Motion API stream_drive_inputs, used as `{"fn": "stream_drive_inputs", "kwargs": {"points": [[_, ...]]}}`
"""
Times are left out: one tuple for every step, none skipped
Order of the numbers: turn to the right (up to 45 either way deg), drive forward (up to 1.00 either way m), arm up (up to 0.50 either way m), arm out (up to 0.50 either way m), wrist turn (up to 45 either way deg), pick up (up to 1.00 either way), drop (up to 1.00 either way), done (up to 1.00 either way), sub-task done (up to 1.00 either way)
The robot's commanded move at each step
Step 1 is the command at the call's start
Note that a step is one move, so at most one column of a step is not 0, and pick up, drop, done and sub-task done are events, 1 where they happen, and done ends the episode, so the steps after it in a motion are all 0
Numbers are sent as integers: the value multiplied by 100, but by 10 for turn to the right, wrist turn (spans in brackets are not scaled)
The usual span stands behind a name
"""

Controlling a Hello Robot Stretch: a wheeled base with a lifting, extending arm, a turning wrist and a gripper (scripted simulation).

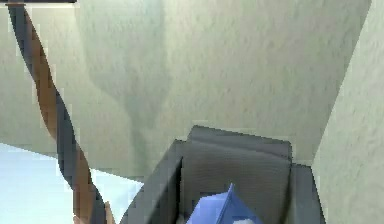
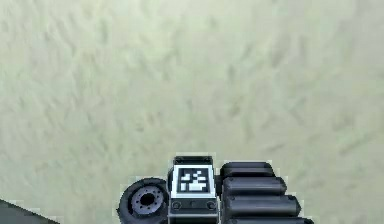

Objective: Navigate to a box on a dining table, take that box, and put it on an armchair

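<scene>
Sitting in the grey armchair (image 1: 240,152), a blue angular thing (image 1: 226,208) poked one corner upward, cropped by the bottom edge, long axis unclear. Gripper (image 2: 148,203) low against wall (image 2: 190,70); jaw state and load couldn't be told.

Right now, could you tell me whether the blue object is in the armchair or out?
In: the blue object shows between the arms of the grey armchair; whether it rests on the seat, cannot tell.

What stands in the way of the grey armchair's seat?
Nothing visible blocks the armchair. A blue angular thing lies on its seat; a striped twisted pole stands clear at the forward view's left.
</scene>
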Motion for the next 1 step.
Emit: {"fn": "stream_drive_inputs", "kwargs": {"points": [[-450,0,0,0,0,0,0,0,0]]}}
